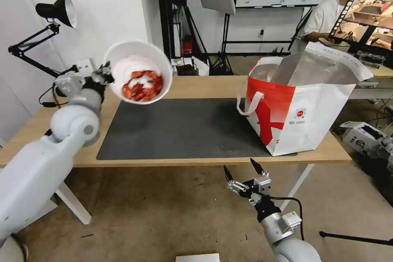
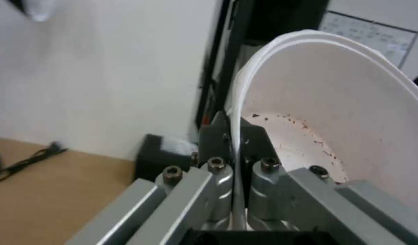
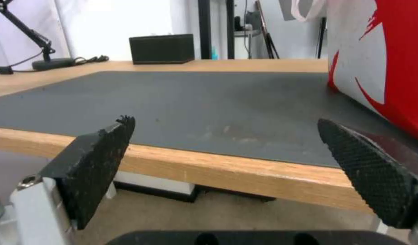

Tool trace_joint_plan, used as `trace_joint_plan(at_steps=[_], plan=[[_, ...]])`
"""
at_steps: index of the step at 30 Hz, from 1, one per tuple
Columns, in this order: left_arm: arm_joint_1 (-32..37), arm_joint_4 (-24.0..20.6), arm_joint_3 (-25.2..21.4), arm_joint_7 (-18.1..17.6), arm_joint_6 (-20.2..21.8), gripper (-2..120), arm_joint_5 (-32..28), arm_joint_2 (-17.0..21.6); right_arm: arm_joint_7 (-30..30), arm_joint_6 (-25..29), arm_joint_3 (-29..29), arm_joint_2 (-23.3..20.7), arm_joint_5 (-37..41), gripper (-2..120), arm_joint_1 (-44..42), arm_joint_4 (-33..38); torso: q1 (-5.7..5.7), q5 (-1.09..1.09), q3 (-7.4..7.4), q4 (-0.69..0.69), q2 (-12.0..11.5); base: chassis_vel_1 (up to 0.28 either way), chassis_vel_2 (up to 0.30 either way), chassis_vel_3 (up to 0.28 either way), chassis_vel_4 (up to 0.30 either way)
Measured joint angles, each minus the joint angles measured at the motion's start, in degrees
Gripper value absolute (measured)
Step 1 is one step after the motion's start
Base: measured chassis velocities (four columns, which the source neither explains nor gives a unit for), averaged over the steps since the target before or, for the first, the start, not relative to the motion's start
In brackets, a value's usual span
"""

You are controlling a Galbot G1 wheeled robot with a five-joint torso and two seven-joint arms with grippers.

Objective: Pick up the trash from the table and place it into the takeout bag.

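My left gripper [image 1: 107, 73] is shut on the rim of a white round bowl [image 1: 139, 72] of red crayfish shells, holding it tilted in the air above the far left of the dark grey mat [image 1: 180, 129]. Up close, the thin white rim [image 2: 239, 112] is pinched between the left gripper [image 2: 238, 160] jaws. The red-and-white takeout bag [image 1: 301, 108] stands open at the table's right end, its foil lining showing. My right gripper [image 1: 243, 170] hangs open in front of the table's front edge; its black pads [image 3: 100, 160] face the mat [image 3: 195, 109] and bag [image 3: 381, 58].
A black desk lamp [image 1: 53, 12] stands at the far left of the light-wood table [image 1: 204, 86]. A black tissue box [image 3: 162, 48] sits at the table's back edge. Beyond the bag, a person sits at another desk with a monitor.
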Motion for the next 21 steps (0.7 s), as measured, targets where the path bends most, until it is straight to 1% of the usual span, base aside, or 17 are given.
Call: trace_joint_plan(at_steps=[2, 3, 4, 6, 7, 8, 10, 11, 12, 15, 16, 18, 20, 21], plan=[[-5.37, 1.42, 4.85, -1.06, 0.3, 0, -0.8, -2.5, 0.0, 0.0, 0.0, 0.0, 0.0, 100, -0.01, 0.0, 0.0, 0.0, 0.0, 0.0, 0.0, 0.0, 0.0, 0.0, 0.0], [-8.52, 2.71, 7.6, -1.62, 0.38, 0, -1.08, -4.4, 0.0, 0.0, 0.0, 0.0, 0.0, 100, -0.01, 0.0, 0.0, 0.01, 0.0, 0.0, 0.0, 0.0, 0.0, 0.0, 0.0], [-8.52, 2.71, 7.6, -1.62, 0.38, 0, -1.08, -4.4, 0.0, 0.0, 0.0, 0.0, 0.0, 100, -0.01, 0.0, 0.0, 0.01, 0.0, 0.0, 0.0, 0.0, 0.0, 0.0, 0.0], [-13.21, 5.86, 11.72, -2.12, 0.43, 0, -1.33, -8.24, 0.0, 0.0, 0.0, 0.0, 0.0, 100, -0.01, 0.0, 0.0, 0.02, 0.0, -0.03, 0.0, 0.0, 0.0, 0.0, 0.0], [-15.81, 7.9, 13.8, -2.7, 0.46, 0, -1.4, -10.77, 0.0, 0.0, 0.0, 0.0, 0.0, 100, -0.01, 0.0, 0.01, 0.0, 0.01, -0.02, -0.01, 0.0, 0.0, 0.0, 0.0], [-15.81, 7.9, 13.8, -2.7, 0.46, 0, -1.4, -10.77, 0.0, 0.0, 0.0, 0.0, 0.0, 100, -0.01, 0.0, 0.01, 0.0, 0.01, -0.02, -0.01, 0.0, 0.0, 0.0, 0.0], [-20.86, 11.27, 16.83, -3.54, 0.46, 0, -1.77, -15.8, 0.0, 0.0, 0.0, 0.0, 0.0, 100, -0.01, 0.0, 0.01, 0.02, 0.01, -0.03, -0.01, 0.0, 0.0, 0.0, 0.0], [-22.62, 12.46, 17.76, -3.9, 0.47, 0, -2.01, -17.52, 0.0, 0.0, 0.0, 0.0, 0.0, 100, -0.01, 0.0, 0.01, 0.03, 0.01, -0.03, -0.01, 0.0, 0.0, 0.0, 0.0], [-22.62, 12.46, 17.76, -3.9, 0.47, 0, -2.01, -17.52, 0.0, 0.0, 0.0, 0.0, 0.0, 100, -0.01, 0.0, 0.01, 0.03, 0.01, -0.03, -0.01, 0.0, 0.0, 0.0, 0.0], [-28.17, 16.73, 19.97, -5.54, 0.61, 0, -3.1, -23.89, 0.0, 0.0, 0.0, 0.0, 0.0, 100, -0.01, 0.0, 0.01, 0.03, 0.0, -0.02, -0.01, 0.0, 0.0, 0.0, 0.0], [-28.17, 16.73, 19.97, -5.54, 0.61, 0, -3.1, -23.89, 0.0, 0.0, 0.0, 0.0, 0.0, 100, -0.01, 0.0, 0.01, 0.03, 0.0, -0.02, -0.01, 0.0, 0.0, 0.0, 0.0], [-30.37, 19.47, 20.8, -6.28, 0.73, 0, -3.3, -28.05, 0.0, 0.0, 0.0, 0.0, 0.0, 100, 0.0, 0.0, 0.01, 0.01, 0.0, 0.0, -0.01, 0.0, 0.0, 0.0, 0.0], [-31.82, 22.34, 21.85, -6.48, 0.83, 0, -2.85, -32.12, 0.0, 0.0, 0.0, 0.0, 0.0, 100, 0.0, 0.0, 0.01, 0.02, 0.0, -0.01, -0.01, 0.0, 0.0, 0.0, 0.0], [-31.82, 22.34, 21.85, -6.48, 0.83, 0, -2.85, -32.12, 0.0, 0.0, 0.0, 0.0, 0.0, 100, 0.0, 0.0, 0.01, 0.02, 0.0, -0.01, -0.01, 0.0, 0.0, 0.0, 0.0]])
